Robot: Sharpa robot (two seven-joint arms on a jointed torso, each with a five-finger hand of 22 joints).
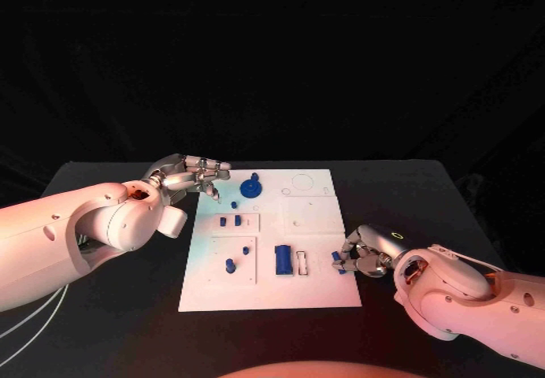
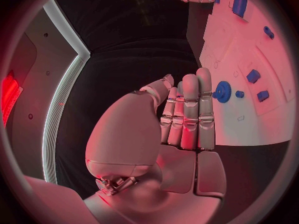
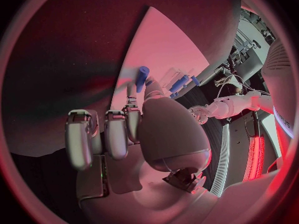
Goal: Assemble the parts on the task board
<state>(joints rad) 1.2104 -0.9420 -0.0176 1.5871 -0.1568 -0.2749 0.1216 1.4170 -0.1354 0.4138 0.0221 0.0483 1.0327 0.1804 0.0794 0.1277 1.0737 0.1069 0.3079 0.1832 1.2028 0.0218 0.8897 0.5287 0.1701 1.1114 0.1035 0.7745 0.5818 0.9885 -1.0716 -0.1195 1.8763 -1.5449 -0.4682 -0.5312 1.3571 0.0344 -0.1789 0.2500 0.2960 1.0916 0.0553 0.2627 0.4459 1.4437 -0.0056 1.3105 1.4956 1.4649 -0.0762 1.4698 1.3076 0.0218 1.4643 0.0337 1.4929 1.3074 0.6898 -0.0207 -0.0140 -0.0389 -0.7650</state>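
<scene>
Blue peg tilted in right hand fingers.

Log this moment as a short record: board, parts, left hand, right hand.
board: white task board in the middle of the black table
parts: blue gear at the far end; blue block near the middle; smaller blue pieces between them
left hand: left hand at the board's far left corner, fingers straight and together, holding nothing
right hand: right hand at the board's right edge, pinching a small blue part
</scene>
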